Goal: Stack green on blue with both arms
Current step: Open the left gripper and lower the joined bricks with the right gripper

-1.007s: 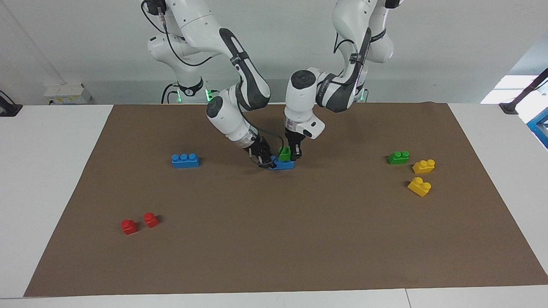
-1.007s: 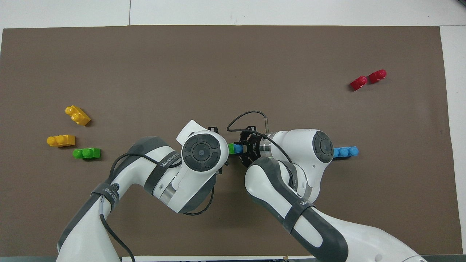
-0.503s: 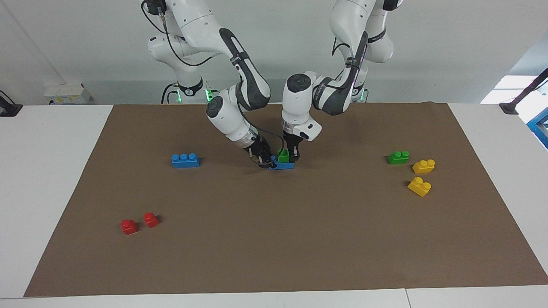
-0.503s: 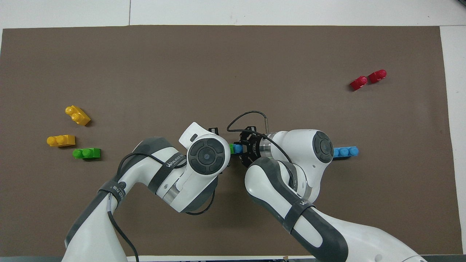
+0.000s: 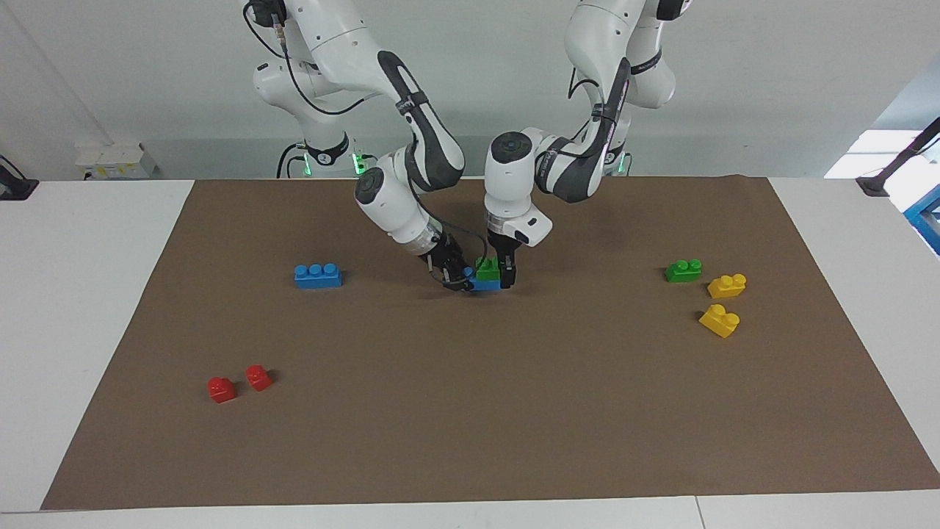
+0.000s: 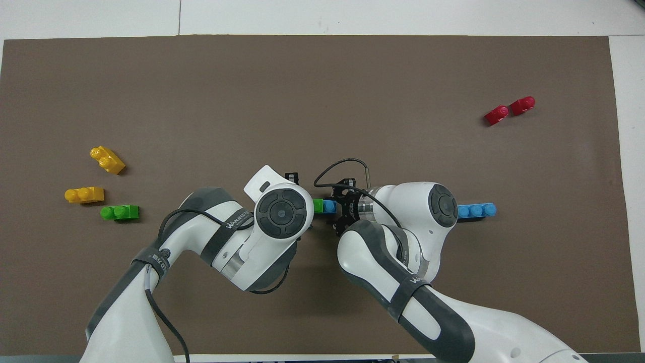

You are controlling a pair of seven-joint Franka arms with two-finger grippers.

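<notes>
Brown mat [image 5: 470, 411] covered most of the table. Both arms met at its middle. From overhead their bulky wrists hid nearly everything, only a sliver of green brick [image 6: 318, 205] and blue brick [image 6: 329, 205] showed. Right gripper [image 5: 457, 280] was opening around the blue brick's [image 5: 481, 284] end at mat level. Left gripper [image 5: 501, 278] was releasing the green brick [image 5: 486, 270], which sat on the blue one. Whether it was fully seated was hard to make out. Spare blue brick [image 5: 317, 275] lay toward the right arm's end.
</notes>
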